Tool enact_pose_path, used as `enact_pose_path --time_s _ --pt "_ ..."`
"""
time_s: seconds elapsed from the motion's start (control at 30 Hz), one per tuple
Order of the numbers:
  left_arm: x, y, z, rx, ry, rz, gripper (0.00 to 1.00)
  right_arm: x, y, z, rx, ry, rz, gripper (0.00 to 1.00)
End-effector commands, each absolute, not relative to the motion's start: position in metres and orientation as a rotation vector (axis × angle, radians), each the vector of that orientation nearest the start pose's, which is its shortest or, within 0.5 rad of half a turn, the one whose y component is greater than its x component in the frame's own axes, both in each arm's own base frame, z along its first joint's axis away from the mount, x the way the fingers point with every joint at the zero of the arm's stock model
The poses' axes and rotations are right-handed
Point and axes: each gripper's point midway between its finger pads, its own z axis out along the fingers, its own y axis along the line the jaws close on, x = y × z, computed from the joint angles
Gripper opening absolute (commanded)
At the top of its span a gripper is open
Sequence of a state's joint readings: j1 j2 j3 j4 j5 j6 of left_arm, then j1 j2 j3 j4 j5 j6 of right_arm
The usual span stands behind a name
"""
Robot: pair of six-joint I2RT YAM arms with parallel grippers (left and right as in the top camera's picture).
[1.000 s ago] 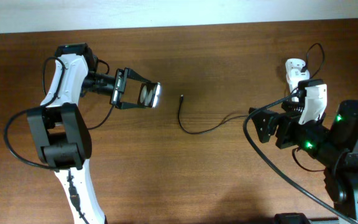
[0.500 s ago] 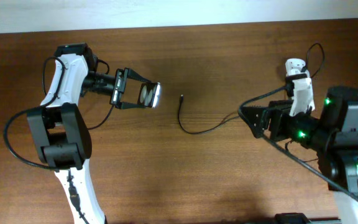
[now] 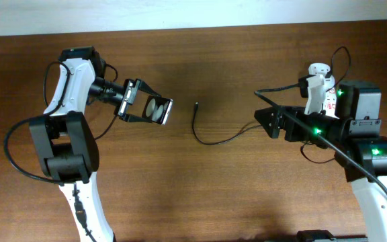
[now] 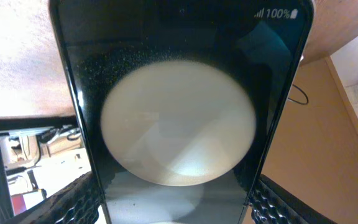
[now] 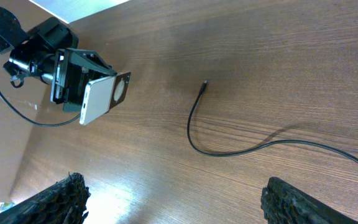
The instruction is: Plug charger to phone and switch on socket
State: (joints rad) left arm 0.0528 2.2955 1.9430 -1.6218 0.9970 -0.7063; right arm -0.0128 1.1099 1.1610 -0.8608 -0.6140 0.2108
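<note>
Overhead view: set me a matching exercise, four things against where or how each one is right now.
1. phone
2. charger
3. socket
4. right gripper

A. open, nothing in it
B. lying loose on the table
C. clamped in the left gripper
D. white, on the far right side

Pairs: 1-C, 2-B, 3-D, 4-A

Left arm (image 3: 69,84) holds jaws clamped; right arm (image 3: 331,128) jaws wide apart.

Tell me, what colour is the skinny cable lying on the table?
Black. The charger shows best in the right wrist view.
</note>
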Motion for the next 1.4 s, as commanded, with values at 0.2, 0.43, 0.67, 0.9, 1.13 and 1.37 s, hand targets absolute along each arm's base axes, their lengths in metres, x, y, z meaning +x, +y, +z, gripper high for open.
enact_pose_path --time_s 0.2,0.43,0.67,0.9,1.13,1.37 --pt "0.400 -0.144 0.120 1.006 -2.168 1.002 0.00 0.293 0.101 0.275 -0.051 2.323 0.856 0.93" --pt "0.399 -0.153 0.109 0.992 -2.243 0.922 0.00 0.297 0.102 0.269 -0.044 2.345 0.874 0.93" --pt "0.399 -0.149 0.101 1.083 -2.240 0.825 0.00 0.311 0.140 0.244 -0.017 2.442 0.884 0.89" --pt "0.398 -0.142 0.094 1.167 -2.236 0.738 0.00 0.338 0.197 0.205 0.127 2.520 0.884 0.89" --pt "0.398 -0.141 0.093 1.171 -2.239 0.730 0.00 0.357 0.251 0.173 0.094 2.533 0.982 0.89" --pt "0.398 -0.143 0.093 1.169 -2.238 0.726 0.00 0.361 0.286 0.140 0.169 2.580 1.033 0.81"
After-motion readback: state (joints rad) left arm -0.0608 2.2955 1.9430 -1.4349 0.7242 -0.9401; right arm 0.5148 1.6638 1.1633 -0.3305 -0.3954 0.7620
